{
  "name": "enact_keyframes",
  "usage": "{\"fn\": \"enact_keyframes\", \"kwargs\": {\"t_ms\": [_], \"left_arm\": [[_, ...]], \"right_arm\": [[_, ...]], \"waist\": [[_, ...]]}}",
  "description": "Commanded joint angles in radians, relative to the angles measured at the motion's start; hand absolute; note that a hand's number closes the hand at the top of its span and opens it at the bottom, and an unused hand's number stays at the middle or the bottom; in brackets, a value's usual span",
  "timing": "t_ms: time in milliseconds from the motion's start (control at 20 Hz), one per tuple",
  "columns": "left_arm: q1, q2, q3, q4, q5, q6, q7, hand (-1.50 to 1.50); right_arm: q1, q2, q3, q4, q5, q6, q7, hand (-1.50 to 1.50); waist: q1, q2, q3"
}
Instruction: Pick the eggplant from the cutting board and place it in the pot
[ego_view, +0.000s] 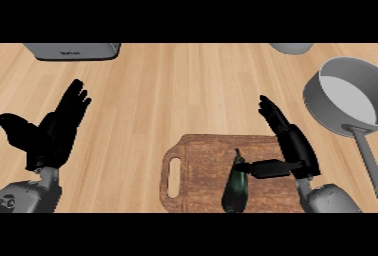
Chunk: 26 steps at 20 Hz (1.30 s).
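Observation:
A dark eggplant (236, 186) lies lengthwise on the brown wooden cutting board (203, 167) at the lower middle of the head view. My right hand (294, 145) hovers over the board's right part, just right of the eggplant, fingers straight and pointing away, thumb reaching toward the eggplant's upper end. The hand is open and holds nothing. The grey pot (345, 97) with its long handle (365, 155) stands at the right edge, beyond my right hand. My left hand (53, 131) rests open at the left, fingers up.
A grey appliance (72, 51) sits at the top left edge of the wooden counter. Part of a grey round vessel (291, 48) shows at the top right. The board has a handle slot (174, 177) on its left side.

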Motion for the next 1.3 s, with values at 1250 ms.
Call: {"fn": "enact_keyframes", "kwargs": {"t_ms": [1250], "left_arm": [[-0.034,-0.117,-0.067,-0.055,-0.05,0.002,0.092,0.0]], "right_arm": [[-0.224,-0.534,-0.02,-0.639,-0.143,0.357,1.121,-1.5]], "waist": [[0.036,0.015,0.007]]}}
